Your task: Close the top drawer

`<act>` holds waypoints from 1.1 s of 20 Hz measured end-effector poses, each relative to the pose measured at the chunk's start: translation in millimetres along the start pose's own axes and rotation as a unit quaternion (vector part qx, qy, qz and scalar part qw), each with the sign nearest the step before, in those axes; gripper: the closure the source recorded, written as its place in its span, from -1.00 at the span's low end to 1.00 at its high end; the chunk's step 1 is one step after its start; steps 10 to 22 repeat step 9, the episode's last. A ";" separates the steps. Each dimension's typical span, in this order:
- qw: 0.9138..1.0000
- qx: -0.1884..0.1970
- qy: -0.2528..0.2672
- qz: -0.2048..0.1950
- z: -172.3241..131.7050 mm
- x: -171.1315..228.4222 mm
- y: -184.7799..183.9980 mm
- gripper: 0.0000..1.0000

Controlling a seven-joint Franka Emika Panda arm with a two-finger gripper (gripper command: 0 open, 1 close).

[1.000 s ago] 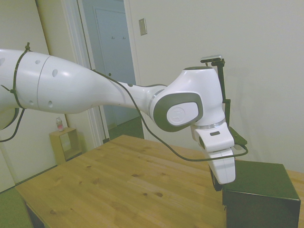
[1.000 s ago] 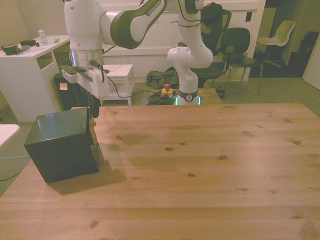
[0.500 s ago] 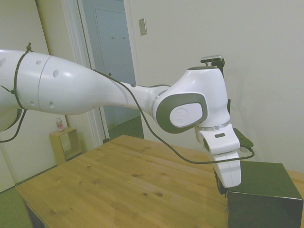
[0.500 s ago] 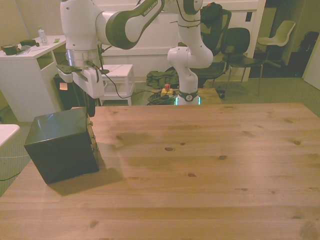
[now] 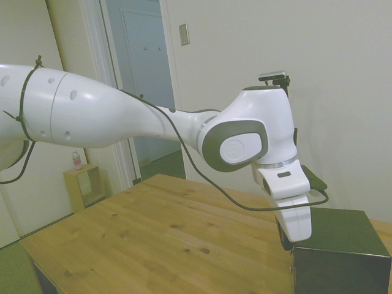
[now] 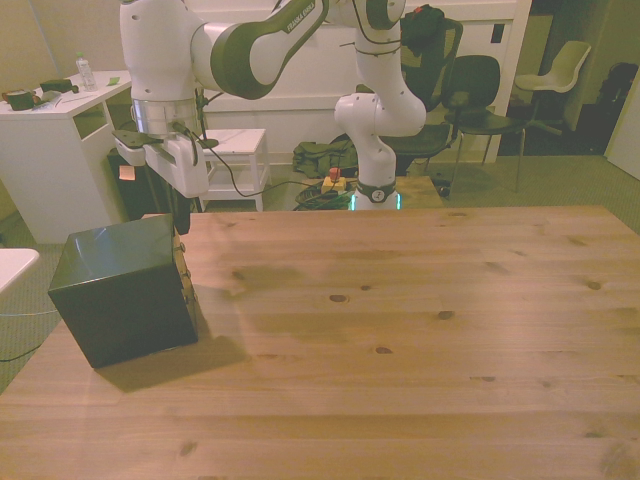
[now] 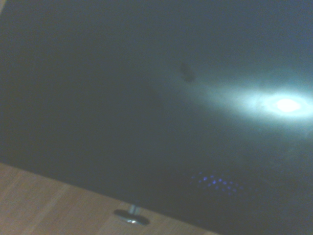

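**Jaws at the cabinet's front top edge, drawer face just below**

The gripper (image 5: pixel 286 240) hangs at the upper front corner of the cabinet (image 6: pixel 120 285), its tip dark against the glossy black box. The jaws are together. The top drawer (image 6: pixel 183 262) lies directly beneath the jaws and slightly behind them, its front running crosswise to the push direction. It looks nearly or fully flush with the cabinet face, so any closing travel left seems small.

The front view shows the small knobs on the cabinet's face and the counter (image 6: pixel 400 330) stretching away from it. The side view shows the gripper's height against the top edge. The wrist view alone gives the glossy top close up, with one silver knob (image 7: pixel 131 216) peeking past its edge over the wood.
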State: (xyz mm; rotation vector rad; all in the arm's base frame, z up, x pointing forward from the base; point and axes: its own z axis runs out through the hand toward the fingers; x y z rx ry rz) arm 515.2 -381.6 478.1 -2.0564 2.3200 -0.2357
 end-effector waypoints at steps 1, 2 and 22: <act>1.000 0.000 -0.001 -0.004 1.0 -5.0 -2.3 1.00; 1.000 -0.001 -0.003 -0.010 2.6 -11.7 -5.0 1.00; 0.998 -0.009 -0.009 -0.060 12.9 -75.6 -11.8 1.00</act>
